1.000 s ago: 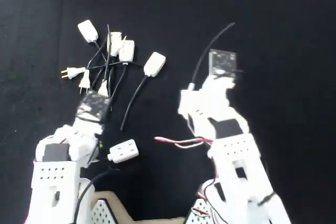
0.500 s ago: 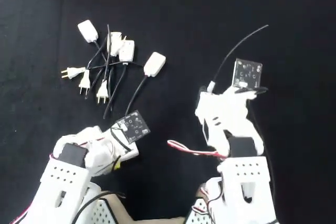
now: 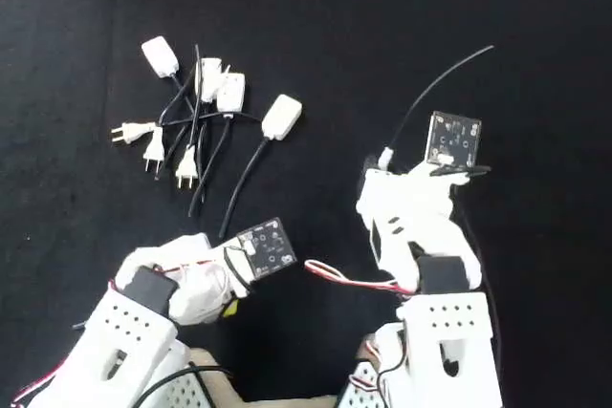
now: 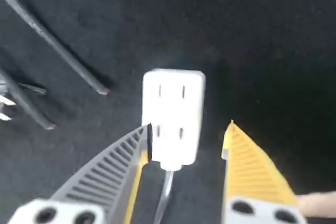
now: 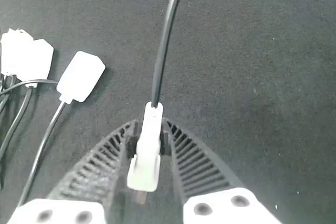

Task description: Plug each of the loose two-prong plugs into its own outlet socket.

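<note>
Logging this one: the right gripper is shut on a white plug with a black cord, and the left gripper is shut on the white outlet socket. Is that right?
Not quite. The left gripper is open: the left wrist view shows the outlet socket between its jaws, with a clear gap on one side. The right gripper is indeed shut on the plug.
</note>
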You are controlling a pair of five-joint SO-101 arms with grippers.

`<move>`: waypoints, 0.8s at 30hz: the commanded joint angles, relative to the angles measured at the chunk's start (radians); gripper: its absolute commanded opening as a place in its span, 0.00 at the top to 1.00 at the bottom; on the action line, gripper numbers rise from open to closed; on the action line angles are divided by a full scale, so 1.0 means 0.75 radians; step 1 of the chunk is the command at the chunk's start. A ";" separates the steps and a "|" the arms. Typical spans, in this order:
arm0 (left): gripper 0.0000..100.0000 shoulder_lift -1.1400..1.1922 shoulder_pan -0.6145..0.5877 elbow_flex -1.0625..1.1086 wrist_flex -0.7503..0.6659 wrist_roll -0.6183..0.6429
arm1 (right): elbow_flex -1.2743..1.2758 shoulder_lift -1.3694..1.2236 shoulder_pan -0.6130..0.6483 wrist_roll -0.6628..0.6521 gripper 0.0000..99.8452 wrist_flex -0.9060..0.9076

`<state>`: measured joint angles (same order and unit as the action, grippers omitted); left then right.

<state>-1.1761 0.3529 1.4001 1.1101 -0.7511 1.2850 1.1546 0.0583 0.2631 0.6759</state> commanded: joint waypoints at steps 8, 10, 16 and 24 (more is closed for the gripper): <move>0.95 0.006 0.026 0.038 0.006 -0.004 | -0.011 0.024 0.016 -0.012 0.99 -0.002; 0.97 0.004 0.015 0.040 0.033 -0.004 | -0.011 0.024 0.016 -0.012 0.99 -0.002; 0.96 0.004 0.026 0.030 0.039 0.014 | -0.007 0.024 0.070 -0.012 0.99 0.000; 0.97 0.080 0.026 -0.152 0.033 0.143 | -0.009 0.024 0.068 -0.014 0.99 0.000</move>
<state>-1.1561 0.3667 1.3909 1.1301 -0.6851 1.2850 1.1546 0.0967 0.2631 0.6759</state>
